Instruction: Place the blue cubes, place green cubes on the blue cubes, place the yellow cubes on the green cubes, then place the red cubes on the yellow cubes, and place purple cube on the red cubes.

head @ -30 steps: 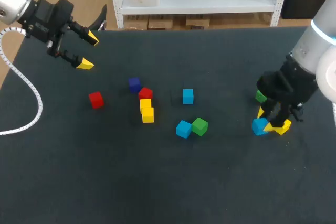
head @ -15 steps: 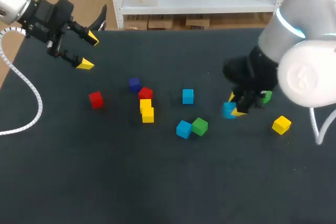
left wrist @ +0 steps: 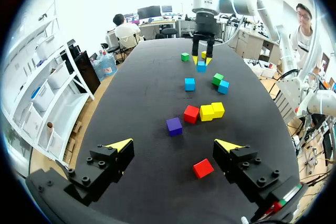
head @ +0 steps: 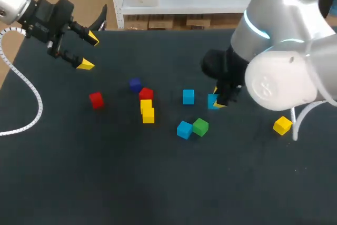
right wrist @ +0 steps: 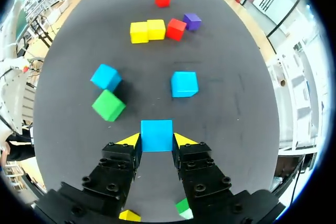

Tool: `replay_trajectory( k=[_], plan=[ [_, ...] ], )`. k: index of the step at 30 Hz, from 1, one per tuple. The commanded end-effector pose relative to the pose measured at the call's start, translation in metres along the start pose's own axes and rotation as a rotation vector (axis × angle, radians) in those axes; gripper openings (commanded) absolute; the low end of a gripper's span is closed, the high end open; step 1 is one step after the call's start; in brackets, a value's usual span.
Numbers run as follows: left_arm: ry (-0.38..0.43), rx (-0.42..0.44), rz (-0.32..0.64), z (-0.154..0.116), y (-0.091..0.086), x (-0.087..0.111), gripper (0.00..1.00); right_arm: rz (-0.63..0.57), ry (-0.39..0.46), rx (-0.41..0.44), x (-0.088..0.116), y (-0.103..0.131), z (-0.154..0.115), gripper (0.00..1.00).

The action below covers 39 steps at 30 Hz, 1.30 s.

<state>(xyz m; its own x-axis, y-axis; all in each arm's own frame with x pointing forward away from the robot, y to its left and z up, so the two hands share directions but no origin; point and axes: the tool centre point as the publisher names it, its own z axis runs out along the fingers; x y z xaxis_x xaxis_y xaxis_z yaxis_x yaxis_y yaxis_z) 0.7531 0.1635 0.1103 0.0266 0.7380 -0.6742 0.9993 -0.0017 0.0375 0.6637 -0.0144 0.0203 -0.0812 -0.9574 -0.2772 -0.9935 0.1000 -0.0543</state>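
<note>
The right gripper (right wrist: 156,141) is closed on the held blue cube (right wrist: 156,132), with its two yellow fingertips pressed against opposite sides. The right arm comes in from the right side of the scene. It reaches toward the middle of the dark bench (head: 158,183), so the cube sits a little right of centre.

Just left of the held cube lies a second blue cube (head: 188,96). Nearer than both, a third blue cube (head: 184,129) sits just beside a green cube (head: 200,126).

Further left, four cubes form a short row running from far to near. A purple cube (head: 135,85) is at the far end, then a red cube (head: 146,94), then two yellow cubes (head: 147,110) touching each other. A lone red cube (head: 96,99) lies left of that row.

A lone yellow cube (head: 282,125) rests well to the right, past the right arm. Another green cube (left wrist: 185,56) lies beyond the right gripper, seen from the left wrist.

The left gripper (head: 88,51) hangs over the far left corner of the bench. Its fingers are spread wide and hold nothing.
</note>
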Motion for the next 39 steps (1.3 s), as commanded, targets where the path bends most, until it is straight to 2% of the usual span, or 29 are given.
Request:
replay_trajectory(
  k=[1, 9, 39],
  plan=[
    [-0.002, -0.003, 0.003, 0.0, -0.001, 0.001, 1.0, 0.007, 0.011, -0.005, -0.006, -0.015, 0.015, 0.0],
    [-0.002, -0.003, 0.003, 0.0, -0.001, 0.001, 1.0, 0.012, 0.011, 0.007, -0.007, -0.027, 0.026, 0.0],
    [-0.002, -0.003, 0.003, 0.0, -0.001, 0.001, 1.0, -0.001, -0.004, 0.014, -0.011, -0.036, 0.032, 0.0]
  ],
)
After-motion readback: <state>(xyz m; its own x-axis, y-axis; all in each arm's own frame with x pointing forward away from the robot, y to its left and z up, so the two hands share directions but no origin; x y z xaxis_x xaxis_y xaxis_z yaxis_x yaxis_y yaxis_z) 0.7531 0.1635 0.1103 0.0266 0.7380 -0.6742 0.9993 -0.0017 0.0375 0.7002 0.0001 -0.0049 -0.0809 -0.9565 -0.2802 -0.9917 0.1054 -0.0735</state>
